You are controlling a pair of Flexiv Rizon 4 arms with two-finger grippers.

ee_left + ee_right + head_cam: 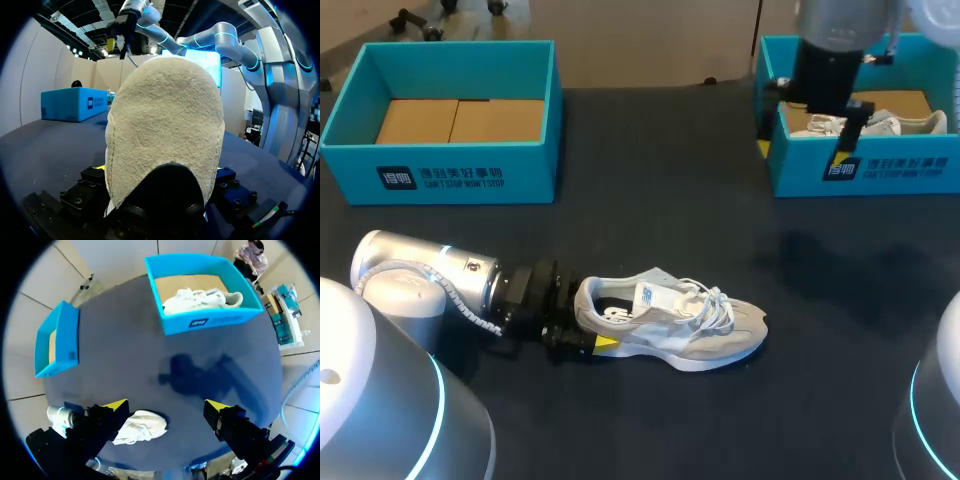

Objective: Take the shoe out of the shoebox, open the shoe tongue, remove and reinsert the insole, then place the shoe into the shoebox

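Left gripper (pixel 588 322) clamped on the heel of the shoe (pixel 685 322), shoe stretched ahead of it on the table (pixel 670 220), right gripper (pixel 165 406) wide apart, holding nothing, shoe well below it.

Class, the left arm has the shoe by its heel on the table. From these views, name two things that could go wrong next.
1. The left end effector grips the shoe only at its heel; if lifted, the toe may sag or twist free.
2. Loose laces bunch just ahead of the tongue and may snag the open right end effector when it opens the tongue.
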